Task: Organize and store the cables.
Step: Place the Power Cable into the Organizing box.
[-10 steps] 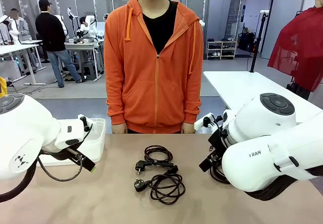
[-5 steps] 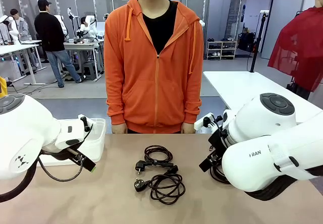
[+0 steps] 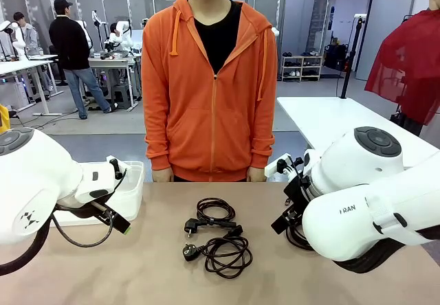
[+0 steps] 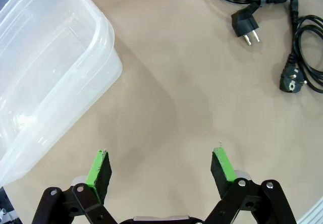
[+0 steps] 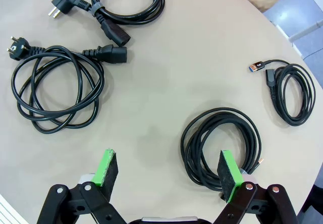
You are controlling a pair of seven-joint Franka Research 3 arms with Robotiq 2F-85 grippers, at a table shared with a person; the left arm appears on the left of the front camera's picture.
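Note:
Two coiled black cables lie mid-table in the front view, a smaller one farther off and a larger one nearer. The right wrist view shows the small tied coil and the larger loose coil, each with plug ends, plus a thin coil and a small USB coil. My right gripper hovers open above bare table, its right pad over the thin coil's edge. My left gripper is open over bare table, with two plug ends farther off.
A clear plastic tub stands at the table's left edge, also seen close in the left wrist view. A person in an orange hoodie stands at the far side, hands at the table edge. Both white arm bodies flank the cables.

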